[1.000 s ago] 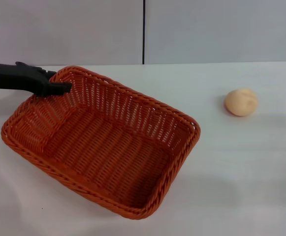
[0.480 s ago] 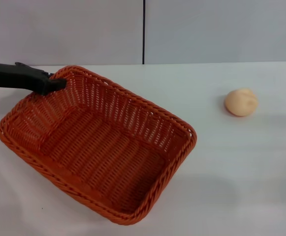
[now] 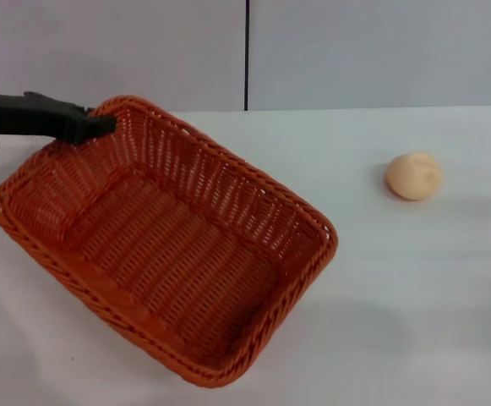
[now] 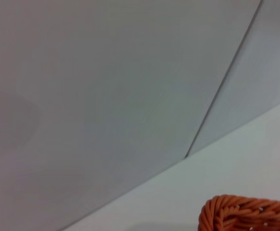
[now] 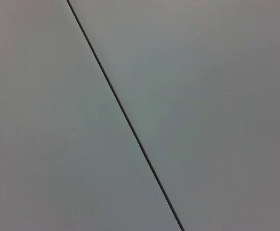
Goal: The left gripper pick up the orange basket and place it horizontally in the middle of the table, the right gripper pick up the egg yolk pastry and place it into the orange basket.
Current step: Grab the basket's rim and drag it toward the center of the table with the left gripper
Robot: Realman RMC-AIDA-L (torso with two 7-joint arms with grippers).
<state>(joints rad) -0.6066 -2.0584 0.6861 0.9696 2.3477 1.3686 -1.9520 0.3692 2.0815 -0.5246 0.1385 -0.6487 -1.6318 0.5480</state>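
The orange basket [image 3: 165, 245] fills the left half of the head view, tilted, with its far left corner raised off the white table [image 3: 414, 296]. My left gripper [image 3: 93, 127] reaches in from the left edge and is shut on the basket's rim at that raised corner. A curved bit of the basket's rim [image 4: 246, 211] shows in the left wrist view. The egg yolk pastry [image 3: 414, 176], a small round pale golden ball, rests on the table at the right, well apart from the basket. The right gripper is out of view.
A grey wall [image 3: 355, 51] with a dark vertical seam [image 3: 247, 55] stands behind the table. The right wrist view holds only that wall and its seam [image 5: 125, 115].
The left gripper has risen and drawn slightly left with the basket's rim. The basket's far left corner has lifted and the whole basket has shifted left. The pastry has stayed put.
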